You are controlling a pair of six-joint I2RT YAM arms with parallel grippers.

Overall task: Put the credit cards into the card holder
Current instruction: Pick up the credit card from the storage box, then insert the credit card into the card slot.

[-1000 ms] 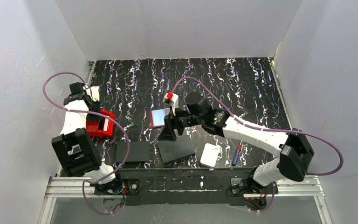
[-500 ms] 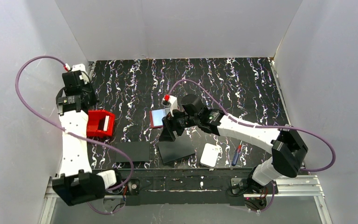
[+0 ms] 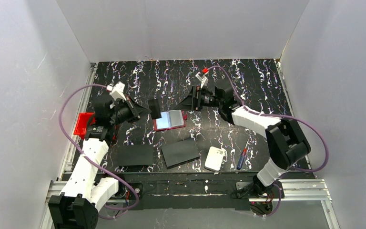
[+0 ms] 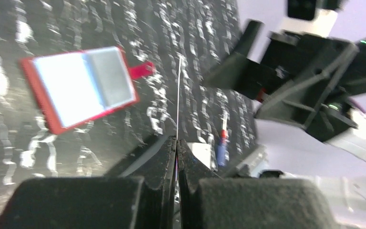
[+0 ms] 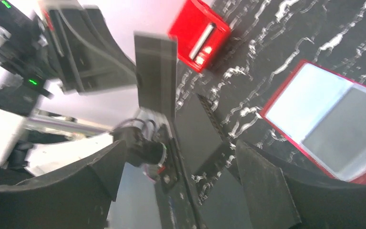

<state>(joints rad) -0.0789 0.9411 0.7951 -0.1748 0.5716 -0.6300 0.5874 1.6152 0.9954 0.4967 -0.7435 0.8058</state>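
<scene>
Change since a second ago: your left arm is off the bright red open-topped bin (image 5: 186,26) at the table's 9 o'clock edge and now reaches to the centre. Your right gripper (image 3: 193,99) has lifted off the small dark red folding card holder (image 4: 142,70) and sits at its 1 o'clock, fingers spread wide, holding nothing.

The left gripper (image 4: 177,148) is pinched tight on one thin grey credit card (image 5: 156,71), held on edge just at the holder's 9 o'clock, clear of the table.

The holder lies open and flat mid-table, freed by the right side. My read: hand-over of the card, left comes in to pass it to the right gripper, and the slot is unobstructed.

Counts:
- Credit cards: one in the left fingers, plus a pale face (image 4: 64,88) and a grey-blue face (image 4: 107,76) inside the holder. I can't tell if those are cards or pocket windows.
- A white strip shows in the bin, possibly another card, can't tell.
- Card holder: one.
- Red bin: one.
- Flat black sheets: two (image 3: 136,155) (image 3: 180,152), at 6 o'clock.
- White rounded-square pad (image 3: 215,158): one.
- Blue-and-red handled tool (image 3: 241,157): one, beside the pad.
</scene>
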